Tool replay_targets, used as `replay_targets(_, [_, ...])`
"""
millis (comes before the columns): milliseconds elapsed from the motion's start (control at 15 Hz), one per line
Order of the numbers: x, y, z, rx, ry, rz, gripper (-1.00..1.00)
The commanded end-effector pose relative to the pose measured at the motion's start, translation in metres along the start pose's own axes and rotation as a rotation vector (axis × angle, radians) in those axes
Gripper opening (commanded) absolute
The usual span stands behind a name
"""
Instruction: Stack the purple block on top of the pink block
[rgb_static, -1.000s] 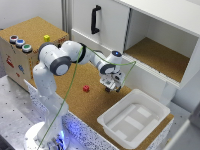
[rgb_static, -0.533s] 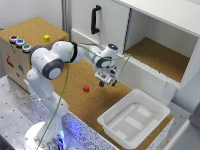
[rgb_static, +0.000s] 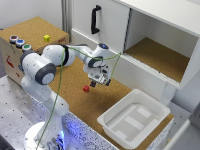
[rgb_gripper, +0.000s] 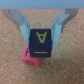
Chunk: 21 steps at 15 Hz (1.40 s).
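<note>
Wrist view is showing the gripper (rgb_gripper: 42, 37) clamping the purple block (rgb_gripper: 41, 42) between closed-in jaws, overlapping the pink block (rgb_gripper: 31, 56) on cork. Exterior view is showing the purple block; the white tray (rgb_static: 113, 125) is lying empty nearby.

White robot arm with claw (rgb_static: 100, 80) above small red cube (rgb_static: 86, 88) on cork worktop (rgb_static: 75, 95), white tray (rgb_static: 134, 119) nearby, yellow cube (rgb_static: 46, 38) on box

Cork tabletop (rgb_static: 75, 85), white cabinet (rgb_static: 112, 27), open cork-lined shelf (rgb_static: 160, 57)
</note>
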<state>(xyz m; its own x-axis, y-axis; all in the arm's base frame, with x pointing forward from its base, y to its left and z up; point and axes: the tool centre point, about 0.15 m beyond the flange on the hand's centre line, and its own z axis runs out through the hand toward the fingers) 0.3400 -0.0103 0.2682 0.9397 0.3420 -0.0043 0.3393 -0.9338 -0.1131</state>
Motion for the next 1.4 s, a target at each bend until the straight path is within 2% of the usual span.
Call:
replay_targets(0, [-0.005,-0.042,0.017,-0.054,0.093,0.062,-1.00])
replay_targets(200, [0.007,-0.042,0.023,-0.068,0.086,0.078,-1.00])
replay_targets(467, [0.016,-0.028,0.028,-0.052,0.093,0.081,-1.00])
replay_targets(867, [0.023,-0.017,0.043,-0.036,0.041,0.086,-1.00])
replay_targets(933, [0.022,-0.016,0.046,-0.029,0.027,0.090,1.00])
replay_targets(1333, [0.019,-0.024,0.024,-0.049,0.072,0.083,1.00])
